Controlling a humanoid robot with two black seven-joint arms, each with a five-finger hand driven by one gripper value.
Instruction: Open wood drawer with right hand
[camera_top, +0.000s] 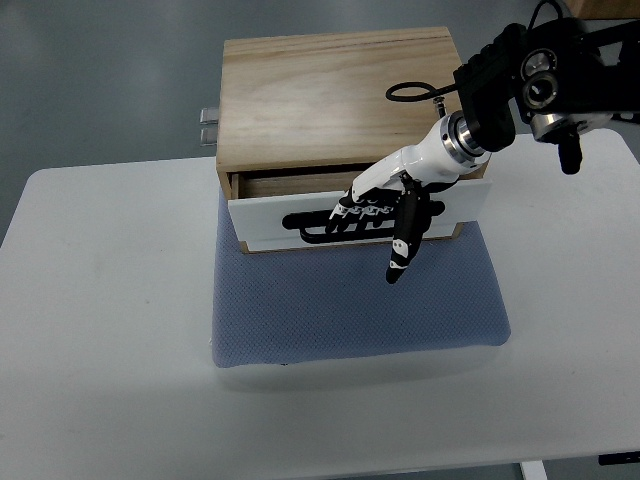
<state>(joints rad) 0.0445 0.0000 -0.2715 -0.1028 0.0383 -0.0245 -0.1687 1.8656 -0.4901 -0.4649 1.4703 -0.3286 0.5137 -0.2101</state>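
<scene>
Nearest to us is the white desk (110, 330), and on it a blue mat (360, 300) carries the wood box (330, 90). Its drawer (270, 215), with a white front, already stands a little out. Our right hand (385, 205) has its fingers (362, 210) curled into the black handle (315, 228), one finger pointing down. We should pull straight toward us, keeping the hook firm, so the box does not slide.
</scene>
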